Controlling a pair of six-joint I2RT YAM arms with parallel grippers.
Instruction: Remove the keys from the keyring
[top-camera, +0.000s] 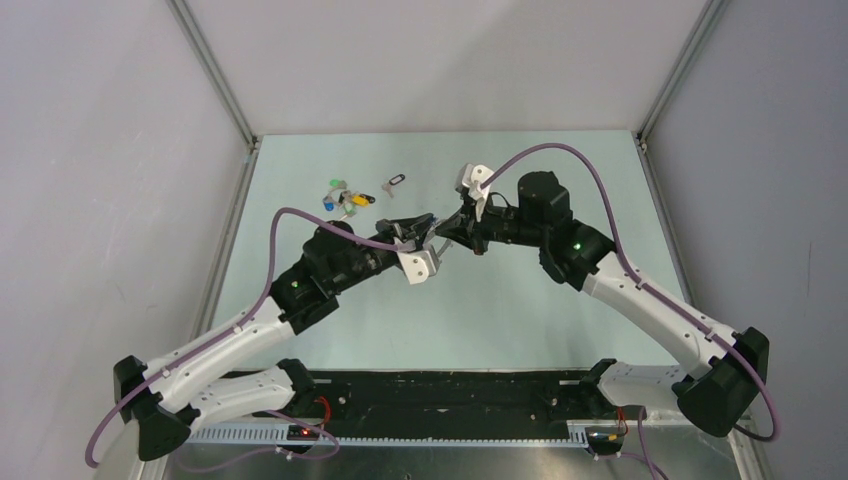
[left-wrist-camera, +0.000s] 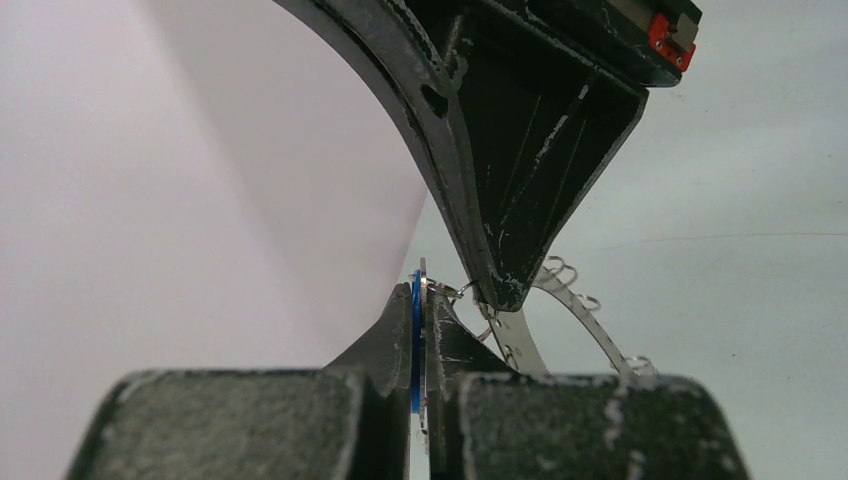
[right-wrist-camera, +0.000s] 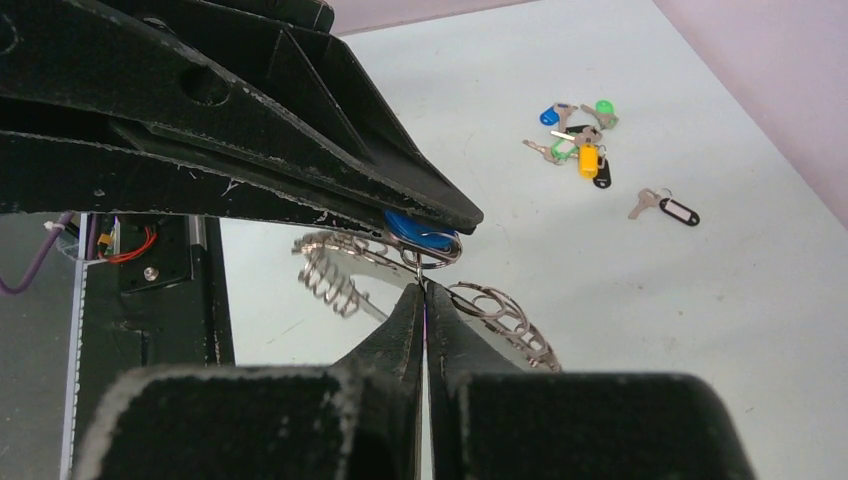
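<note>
Both grippers meet above the middle of the table. My left gripper (left-wrist-camera: 420, 300) is shut on a key with a blue head (left-wrist-camera: 415, 335), which hangs by a small split ring from the keyring (left-wrist-camera: 590, 310), a thin flat metal hoop dotted with small rings. My right gripper (right-wrist-camera: 424, 287) is shut on the keyring (right-wrist-camera: 505, 318) just below that blue key (right-wrist-camera: 412, 230). The hoop is held off the table. In the top view the left gripper (top-camera: 424, 228) and right gripper (top-camera: 448, 234) nearly touch tip to tip. Several loose keys with coloured heads (top-camera: 345, 198) lie on the table.
The loose pile of keys (right-wrist-camera: 575, 142) lies on the back left part of the table (top-camera: 520, 310). A single key with a black tag (top-camera: 393, 183) lies just right of it, also seen in the right wrist view (right-wrist-camera: 668, 208). Metal frame posts stand at the back corners.
</note>
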